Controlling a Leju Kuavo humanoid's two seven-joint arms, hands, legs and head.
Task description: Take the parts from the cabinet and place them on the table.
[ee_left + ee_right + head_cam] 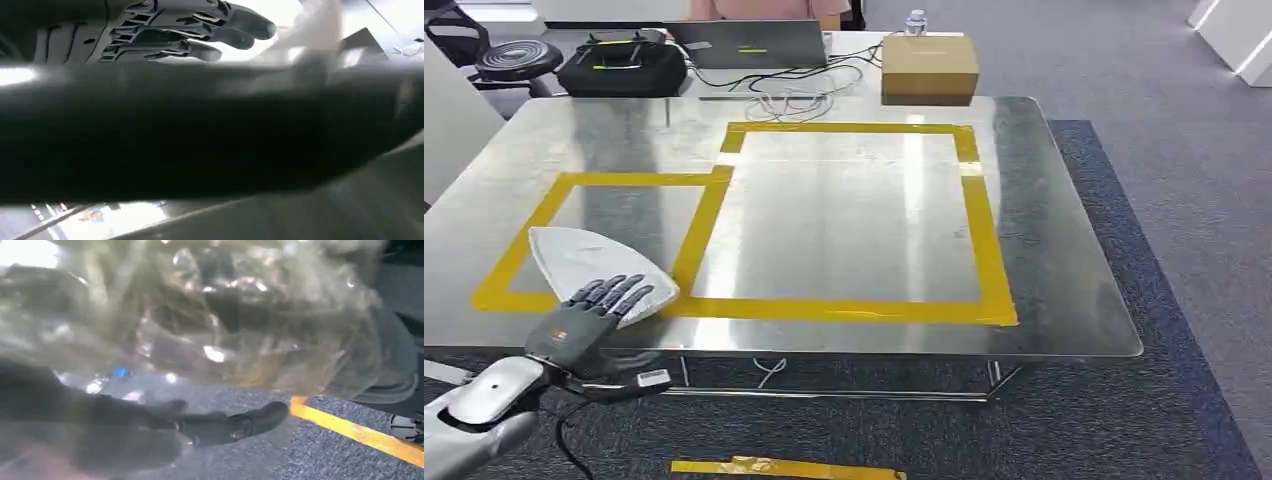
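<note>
Clearly, white flat part [589,258] lies on table [844,230].

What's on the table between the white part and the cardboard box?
In the head view, only yellow tape lines cross bare steel table between the white part and the cardboard box.

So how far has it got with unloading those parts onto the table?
One white part already lies on the steel table, partly over the tape of the smaller yellow square. The left robot hand sits at its near edge, fingers spread, apparently just letting go. The right robot hand holds a clear plastic bag low above the carpet. It has yet to reach the table; the larger taped square holds nothing.
</note>
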